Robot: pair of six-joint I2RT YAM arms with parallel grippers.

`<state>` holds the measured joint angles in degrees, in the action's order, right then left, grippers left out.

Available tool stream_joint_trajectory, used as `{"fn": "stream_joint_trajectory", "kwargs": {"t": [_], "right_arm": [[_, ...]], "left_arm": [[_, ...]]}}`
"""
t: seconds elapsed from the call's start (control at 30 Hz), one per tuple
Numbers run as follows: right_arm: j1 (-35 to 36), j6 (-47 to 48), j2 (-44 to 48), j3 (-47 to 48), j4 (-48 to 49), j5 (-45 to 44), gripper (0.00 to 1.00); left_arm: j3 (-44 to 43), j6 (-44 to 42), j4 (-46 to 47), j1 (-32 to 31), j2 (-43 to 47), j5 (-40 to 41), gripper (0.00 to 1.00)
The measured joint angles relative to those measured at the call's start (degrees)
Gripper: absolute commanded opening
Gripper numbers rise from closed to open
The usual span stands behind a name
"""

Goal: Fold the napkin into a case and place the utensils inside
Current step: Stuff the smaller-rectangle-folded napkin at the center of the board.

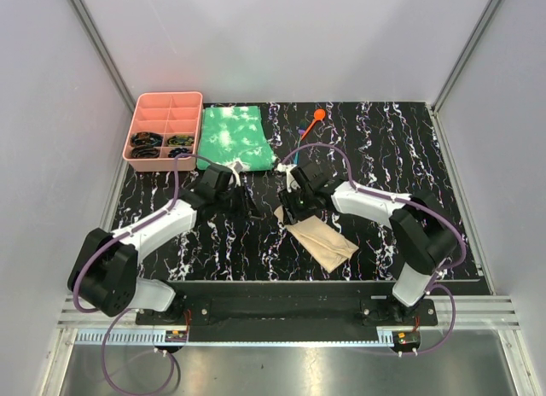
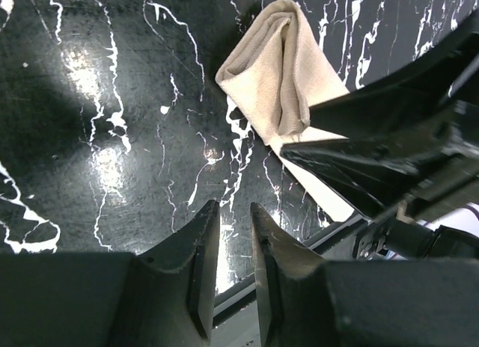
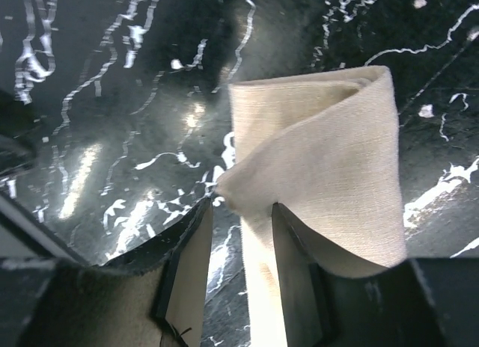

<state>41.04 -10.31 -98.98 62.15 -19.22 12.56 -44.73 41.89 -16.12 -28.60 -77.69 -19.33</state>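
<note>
The tan napkin [image 1: 324, 242] lies folded on the black marbled table, front of centre. My right gripper [image 1: 294, 212] is at its far left end. In the right wrist view the right finger lies over the napkin, in front of its fold, and a corner sits at the tips of the right gripper [image 3: 242, 206], whose jaws stand apart. My left gripper [image 1: 252, 212] hovers just left of it, its narrow gap [image 2: 234, 212] empty, with the napkin [image 2: 277, 70] ahead. An orange spoon [image 1: 318, 116] and a slim blue utensil [image 1: 291, 157] lie behind.
A green-and-white mottled cloth [image 1: 235, 138] lies at the back left. Beside it stands a pink divided tray [image 1: 165, 106] with dark items in its near compartments. Grey walls close in the table on three sides.
</note>
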Motion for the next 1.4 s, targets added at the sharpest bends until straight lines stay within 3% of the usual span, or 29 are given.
{"fn": "stream_joint_trajectory", "kwargs": {"t": [0.13, 0.27, 0.53, 0.8, 0.9, 1.13, 1.4], "right_arm": [[0.02, 0.20, -1.07, 0.00, 0.02, -2.01, 0.37], [0.02, 0.37, -1.22, 0.22, 0.02, -3.54, 0.17], [0.00, -1.70, -0.17, 0.11, 0.02, -6.10, 0.00], [-0.15, -7.82, 3.91, -2.08, 1.36, -6.01, 0.00], [-0.83, -10.54, 4.37, -3.26, 1.92, -5.92, 0.00], [-3.65, -14.91, 6.27, -5.46, 2.29, -5.40, 0.00], [-4.35, -16.96, 6.40, -5.62, 3.17, -2.93, 0.00]], "left_arm": [[0.52, 0.22, 0.90, -0.28, -0.15, -0.42, 0.25], [0.52, 0.26, 1.38, -1.70, -0.90, -0.35, 0.25], [-3.37, 0.15, 1.22, -6.91, -6.23, 1.18, 0.34], [-12.00, 0.28, 1.66, -10.69, -14.43, 3.69, 0.20], [-13.31, 0.22, 1.55, -11.34, -16.63, 5.09, 0.19], [-15.67, -0.28, -1.07, -13.75, -19.30, 10.84, 0.21], [-20.35, -1.64, -3.80, -16.41, -23.41, 16.65, 0.29]]}}
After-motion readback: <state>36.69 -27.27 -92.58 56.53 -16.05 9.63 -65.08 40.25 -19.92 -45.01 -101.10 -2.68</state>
